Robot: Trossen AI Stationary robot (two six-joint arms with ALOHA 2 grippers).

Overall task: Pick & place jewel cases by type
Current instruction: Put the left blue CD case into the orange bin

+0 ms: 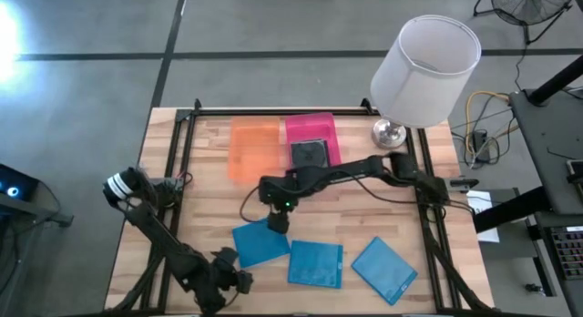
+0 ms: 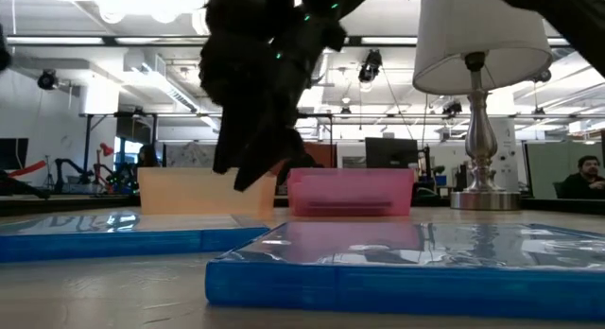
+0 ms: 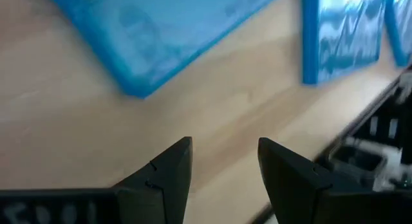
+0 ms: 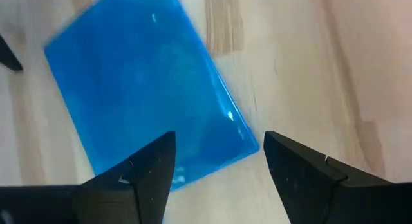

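Three bright blue jewel cases lie flat near the table's near edge: the left one (image 1: pixel 261 242), the middle one (image 1: pixel 316 263) and the right one (image 1: pixel 383 270). A dark case (image 1: pixel 309 154) lies in the pink tray (image 1: pixel 324 127), beside the orange tray (image 1: pixel 254 148). My right gripper (image 1: pixel 276 221) is open and hovers just above the left blue case (image 4: pixel 148 95), over its far right corner, clear of it in the low view (image 2: pixel 248 178). My left gripper (image 3: pixel 224 153) is open, low over bare wood by the near edge (image 1: pixel 239 281), next to the left blue case (image 3: pixel 161 37).
A lamp with a white shade (image 1: pixel 424 71) and metal base (image 1: pixel 389 132) stands at the far right corner, beside the pink tray. A black frame (image 1: pixel 182 135) rims the table. Bare wood (image 1: pixel 364 212) lies between the trays and the blue cases.
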